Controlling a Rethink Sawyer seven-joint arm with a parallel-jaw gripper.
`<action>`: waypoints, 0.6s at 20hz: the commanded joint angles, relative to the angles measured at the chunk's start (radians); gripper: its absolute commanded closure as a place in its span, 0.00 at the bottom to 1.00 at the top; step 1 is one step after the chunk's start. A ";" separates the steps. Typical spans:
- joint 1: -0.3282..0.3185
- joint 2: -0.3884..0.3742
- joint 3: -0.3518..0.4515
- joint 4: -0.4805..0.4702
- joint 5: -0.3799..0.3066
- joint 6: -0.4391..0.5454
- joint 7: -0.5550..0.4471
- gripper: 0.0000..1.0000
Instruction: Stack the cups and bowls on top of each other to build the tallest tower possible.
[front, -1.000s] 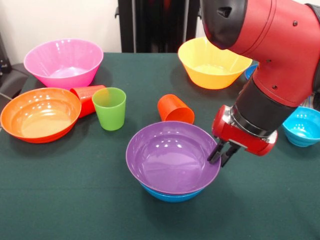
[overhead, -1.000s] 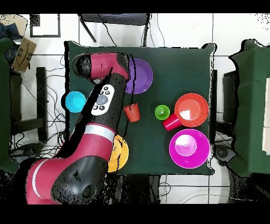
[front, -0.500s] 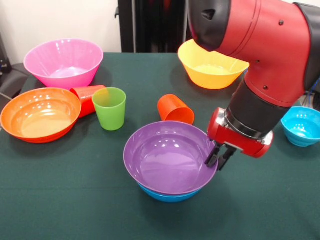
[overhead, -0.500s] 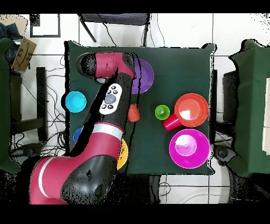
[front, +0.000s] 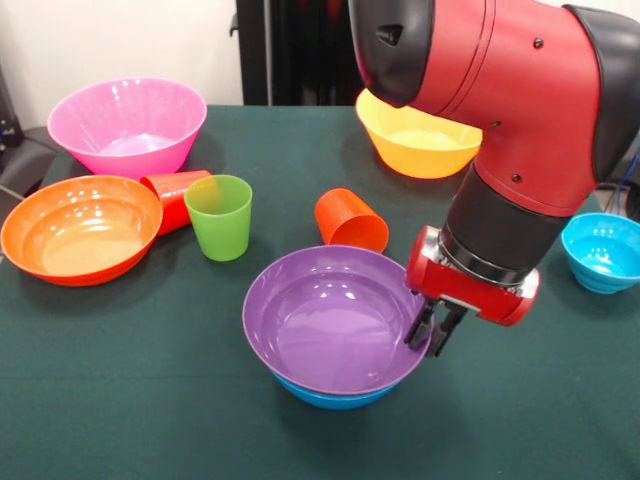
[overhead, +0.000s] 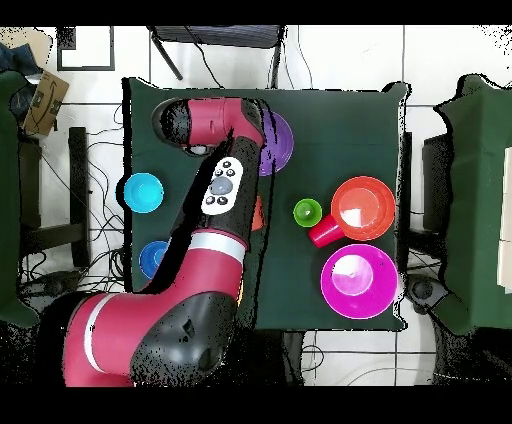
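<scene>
Jaws pinched on right rim of glossy purple plastic bowl (front: 335, 320), nested in blue plastic bowl (front: 335, 392) near tabletop's (front: 120, 400) front edge (tower base). Lime green plastic cup (front: 220, 216) far-left of gripper (front: 428, 335).

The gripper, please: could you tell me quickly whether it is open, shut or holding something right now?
Gripper: shut on the rim of the purple bowl, which sits nested in the blue bowl.
</scene>
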 joint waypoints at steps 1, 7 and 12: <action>-0.035 0.064 0.191 0.080 -0.095 -0.033 -0.227 1.00; -0.043 0.065 0.216 0.066 -0.107 -0.023 -0.224 1.00; -0.052 0.062 0.231 0.070 -0.107 -0.007 -0.220 0.00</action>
